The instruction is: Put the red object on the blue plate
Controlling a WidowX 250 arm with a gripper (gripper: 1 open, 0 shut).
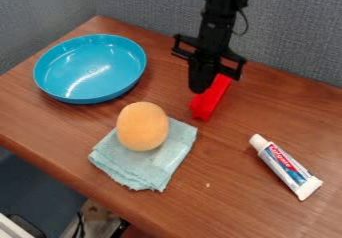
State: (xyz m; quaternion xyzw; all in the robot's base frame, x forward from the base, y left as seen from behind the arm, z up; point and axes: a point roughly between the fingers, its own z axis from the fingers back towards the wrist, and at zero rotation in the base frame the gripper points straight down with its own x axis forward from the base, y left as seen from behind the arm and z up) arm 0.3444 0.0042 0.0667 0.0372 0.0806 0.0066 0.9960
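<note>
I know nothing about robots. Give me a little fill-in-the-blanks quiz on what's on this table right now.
1. The block pinched in the gripper is coloured ___.
2. The orange ball rests on a pale teal ___.
3. The blue plate has ___ in it.
4. The toothpaste tube lies on the picture's ___ side.
Missing words: red; cloth; nothing; right.
</note>
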